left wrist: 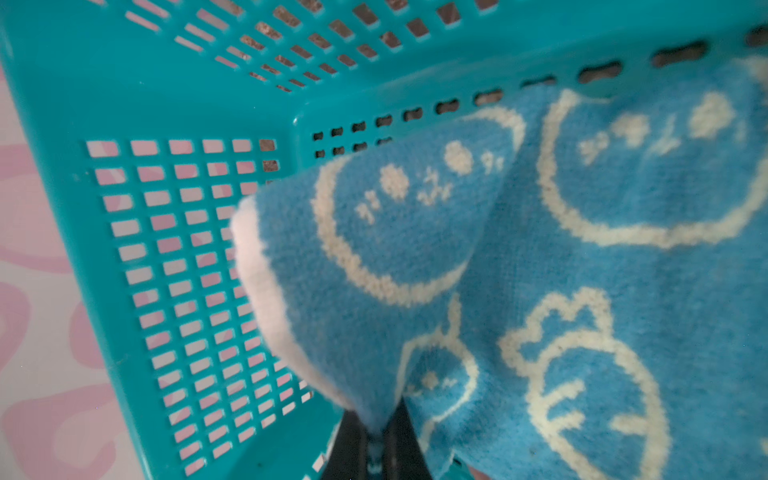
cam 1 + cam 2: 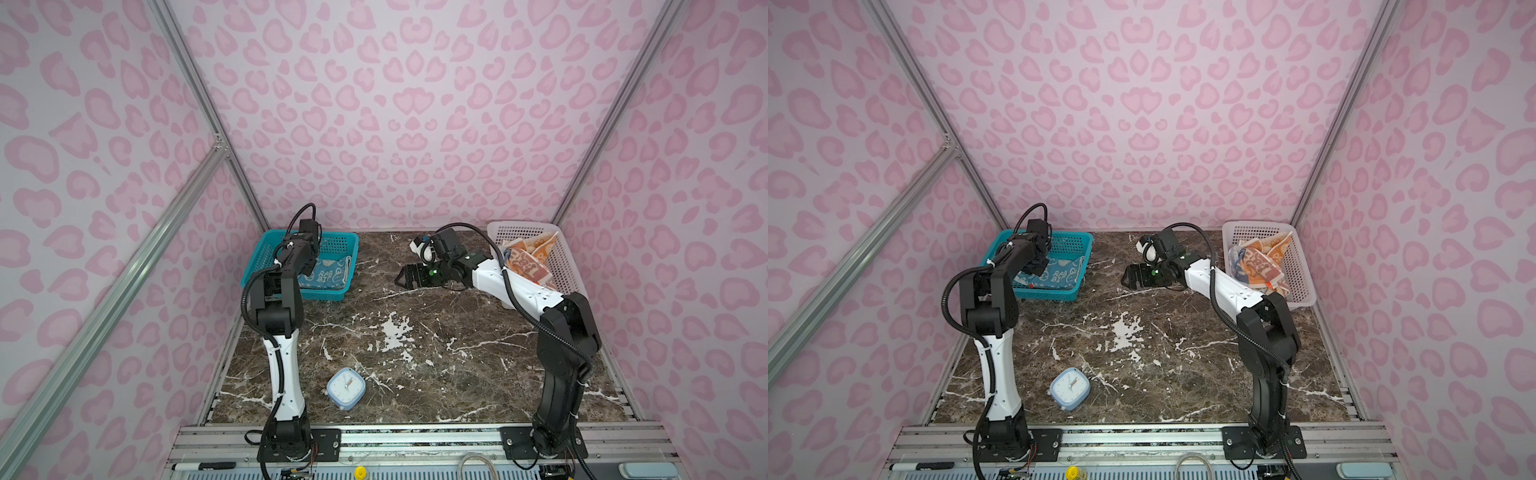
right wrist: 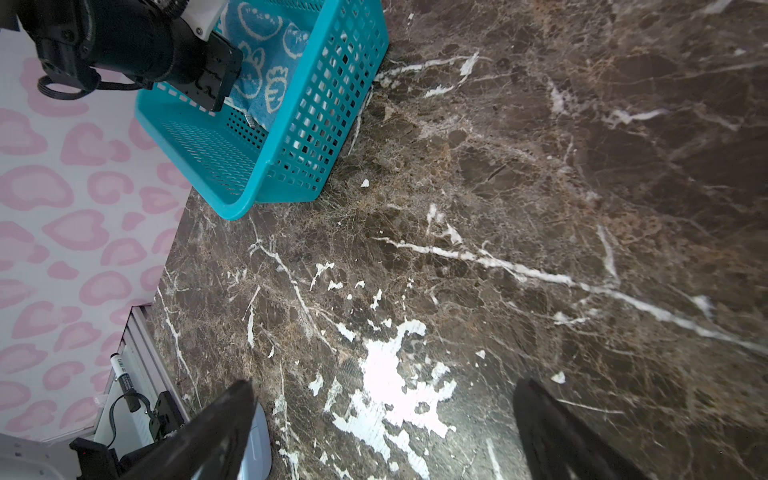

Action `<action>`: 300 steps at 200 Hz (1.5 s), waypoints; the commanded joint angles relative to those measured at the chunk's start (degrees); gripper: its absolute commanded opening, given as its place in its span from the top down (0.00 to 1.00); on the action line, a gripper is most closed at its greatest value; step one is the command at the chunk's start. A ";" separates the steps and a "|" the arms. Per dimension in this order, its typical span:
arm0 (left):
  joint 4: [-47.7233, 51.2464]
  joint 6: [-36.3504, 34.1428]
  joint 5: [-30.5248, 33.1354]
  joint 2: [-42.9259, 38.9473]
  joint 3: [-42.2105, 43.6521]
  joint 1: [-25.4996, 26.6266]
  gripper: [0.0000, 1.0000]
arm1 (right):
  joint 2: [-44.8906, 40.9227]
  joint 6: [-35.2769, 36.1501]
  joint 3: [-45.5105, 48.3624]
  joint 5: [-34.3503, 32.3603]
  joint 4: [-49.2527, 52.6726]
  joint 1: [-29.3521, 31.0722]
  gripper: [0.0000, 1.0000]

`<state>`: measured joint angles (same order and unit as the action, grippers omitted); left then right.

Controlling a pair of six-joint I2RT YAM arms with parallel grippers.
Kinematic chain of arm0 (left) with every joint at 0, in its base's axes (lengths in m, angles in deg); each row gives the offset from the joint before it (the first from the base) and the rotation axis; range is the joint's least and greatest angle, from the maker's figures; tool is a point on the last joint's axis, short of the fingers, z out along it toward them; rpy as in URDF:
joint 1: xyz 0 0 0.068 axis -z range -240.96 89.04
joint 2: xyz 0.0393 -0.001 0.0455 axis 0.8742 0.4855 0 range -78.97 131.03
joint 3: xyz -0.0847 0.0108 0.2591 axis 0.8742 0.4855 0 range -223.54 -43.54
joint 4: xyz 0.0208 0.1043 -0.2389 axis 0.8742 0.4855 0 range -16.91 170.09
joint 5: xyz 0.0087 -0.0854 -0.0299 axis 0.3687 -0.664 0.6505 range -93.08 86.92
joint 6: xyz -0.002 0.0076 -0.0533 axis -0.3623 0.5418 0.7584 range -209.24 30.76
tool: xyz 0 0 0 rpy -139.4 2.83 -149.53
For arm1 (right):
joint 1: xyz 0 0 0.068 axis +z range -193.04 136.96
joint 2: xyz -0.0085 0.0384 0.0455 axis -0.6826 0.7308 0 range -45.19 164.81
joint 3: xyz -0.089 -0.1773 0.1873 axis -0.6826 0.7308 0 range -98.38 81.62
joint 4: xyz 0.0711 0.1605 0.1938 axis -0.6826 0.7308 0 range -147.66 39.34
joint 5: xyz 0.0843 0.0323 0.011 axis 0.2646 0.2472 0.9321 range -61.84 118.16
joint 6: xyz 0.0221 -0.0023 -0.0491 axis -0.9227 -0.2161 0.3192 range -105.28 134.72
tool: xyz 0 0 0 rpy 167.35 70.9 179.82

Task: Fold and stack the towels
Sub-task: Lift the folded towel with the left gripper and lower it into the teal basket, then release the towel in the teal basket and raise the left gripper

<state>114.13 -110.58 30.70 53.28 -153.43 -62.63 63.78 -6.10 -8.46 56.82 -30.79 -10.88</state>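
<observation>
Clock sits nearest, at the table front. Right gripper hovers mid-table, jaws wide, empty. Left gripper is pinched on a corner of the blue towel inside the teal basket. Farthest: orange-and-cream towel and striped towel, crumpled in the white basket. Risk: the thin corner pinch slips on lifting, or the cloth snags the wall and drags the basket.
</observation>
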 commanded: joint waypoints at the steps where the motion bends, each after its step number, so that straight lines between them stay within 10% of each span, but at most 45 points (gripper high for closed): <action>1: -1.55 -1.92 1.53 1.08 -1.19 -0.31 0.96 | 0.19 -0.10 0.52 -0.08 -0.69 0.02 0.01; 124: -2.27 -2.01 5.76 2.58 -3.14 -1.16 0.97 | 0.02 -0.64 2.72 0.25 -2.22 -0.26 0.01; 148: -1.70 -0.94 5.36 2.32 -3.62 -0.98 0.88 | -0.07 -0.80 2.80 0.37 -2.26 -0.35 0.01; 214: -1.01 2.08 2.93 -1.75 -3.50 -0.54 0.00 | -0.51 -1.32 3.55 0.65 -3.23 -0.44 0.01; 300: -1.54 5.74 -0.37 -6.72 -1.60 0.27 0.02 | -1.74 -1.39 4.48 0.71 -4.10 -0.51 0.01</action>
<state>112.36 -106.82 32.23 55.14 -155.29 -62.34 62.47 -7.23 -4.29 57.15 -33.92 -11.30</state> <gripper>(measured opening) 0.979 0.986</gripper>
